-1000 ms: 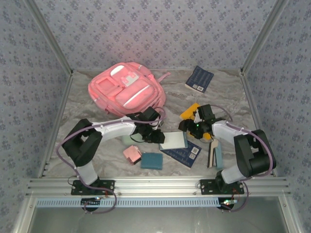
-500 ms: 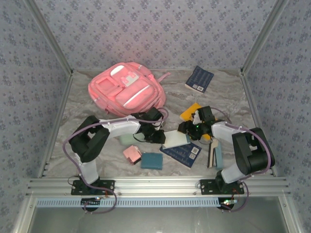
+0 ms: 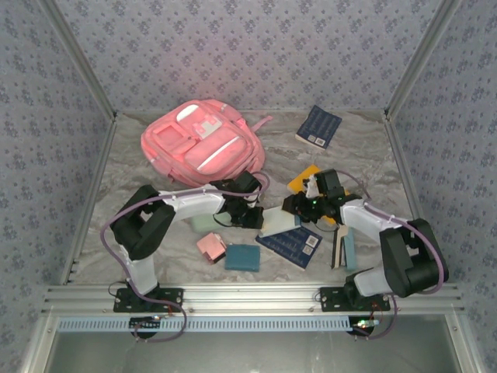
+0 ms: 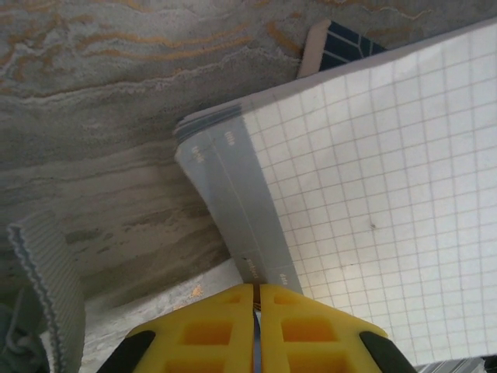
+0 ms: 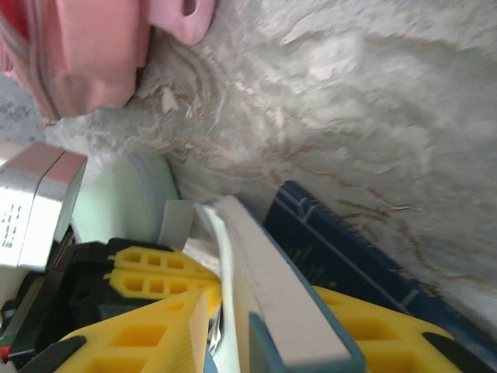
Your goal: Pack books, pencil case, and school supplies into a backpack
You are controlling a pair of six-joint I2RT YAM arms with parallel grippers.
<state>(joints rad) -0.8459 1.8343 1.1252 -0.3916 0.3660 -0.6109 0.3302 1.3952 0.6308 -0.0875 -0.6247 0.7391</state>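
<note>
The white-and-light-blue book (image 3: 279,224) lies mid-table between the two arms. It sits partly on a navy book (image 3: 297,245), well apart from the pink backpack (image 3: 202,144) at the back left. It looks like a thin softcover: light and flat, and likely to bend or fan open if lifted by one corner alone. The smooth, grid-printed cover would probably slip in a shallow pinch. The safer hold, I reckon, is across the whole page block near the spine, with a grip at each end to keep it level.

The left gripper (image 4: 256,289) has its yellow fingers pressed together at the book's corner, with a thin bluish sliver nipped between them, seemingly the cover's edge. The right gripper (image 5: 260,311) stands astride the raised edge, jaws apart with the page block between them. One finger looks to touch the cover and the other shows a sliver of gap, so I'd not call it a clamp yet.

How much of the book the left fingers really have is hard to read, since the wrist view cuts them off at the bottom. From above, both wrists cover the book's ends. I can't tell whether the backpack's main opening is unzipped. The mint pencil case (image 3: 202,224) sits partly under the left arm.
</note>
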